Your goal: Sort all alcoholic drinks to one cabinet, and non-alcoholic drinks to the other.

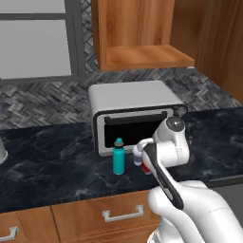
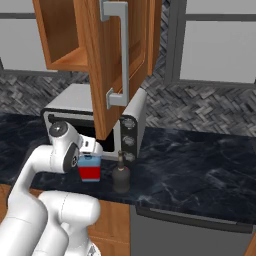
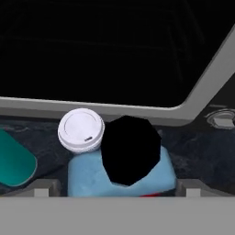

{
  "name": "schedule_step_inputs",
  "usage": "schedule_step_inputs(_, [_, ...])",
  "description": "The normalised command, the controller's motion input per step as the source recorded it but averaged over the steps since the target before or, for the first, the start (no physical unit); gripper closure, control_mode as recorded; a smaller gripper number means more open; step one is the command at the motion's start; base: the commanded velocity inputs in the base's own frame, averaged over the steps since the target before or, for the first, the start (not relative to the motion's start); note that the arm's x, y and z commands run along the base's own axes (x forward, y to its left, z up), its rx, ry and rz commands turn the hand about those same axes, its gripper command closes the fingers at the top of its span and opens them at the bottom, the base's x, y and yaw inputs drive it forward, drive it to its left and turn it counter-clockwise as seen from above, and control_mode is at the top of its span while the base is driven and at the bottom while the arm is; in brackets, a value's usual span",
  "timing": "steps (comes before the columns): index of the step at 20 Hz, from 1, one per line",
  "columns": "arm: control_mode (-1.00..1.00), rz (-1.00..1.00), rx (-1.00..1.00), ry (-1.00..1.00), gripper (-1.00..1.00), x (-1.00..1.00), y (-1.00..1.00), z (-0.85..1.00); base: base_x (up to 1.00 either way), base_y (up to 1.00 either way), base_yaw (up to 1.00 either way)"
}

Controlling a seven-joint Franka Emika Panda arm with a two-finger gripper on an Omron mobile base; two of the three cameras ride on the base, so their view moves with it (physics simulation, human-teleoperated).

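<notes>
Dark marble counter fronts a silver toaster oven. Left to right along it stand the teal bottle, the lidded cup, the blue bottle and the near-black bottle. Spread fingers of the gripper straddle the blue bottle's shoulders. Best to descend straight, sparing the touching cup, then pinch below the black cap.

Warm brown wood cabinet, glossy dark marbled counter, smooth blue glass bottle, silver metal toaster oven.
</notes>
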Motion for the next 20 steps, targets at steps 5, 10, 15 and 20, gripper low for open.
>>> schedule_step_inputs(5, [-1.0,0.0,0.0,-0.03,-1.0,0.04,0.0,-0.37,0.0,0.0,0.0])
schedule_step_inputs(10, [-1.0,0.0,0.0,-0.06,-1.0,0.03,-0.01,-0.3,0.0,0.0,0.0])
schedule_step_inputs(15, [-1.0,0.0,0.0,-0.11,-1.0,0.0,-0.12,-0.38,0.0,0.0,0.0])
schedule_step_inputs(20, [-1.0,0.0,0.0,-0.1,-1.0,0.0,-0.17,-0.63,0.0,0.0,0.0])
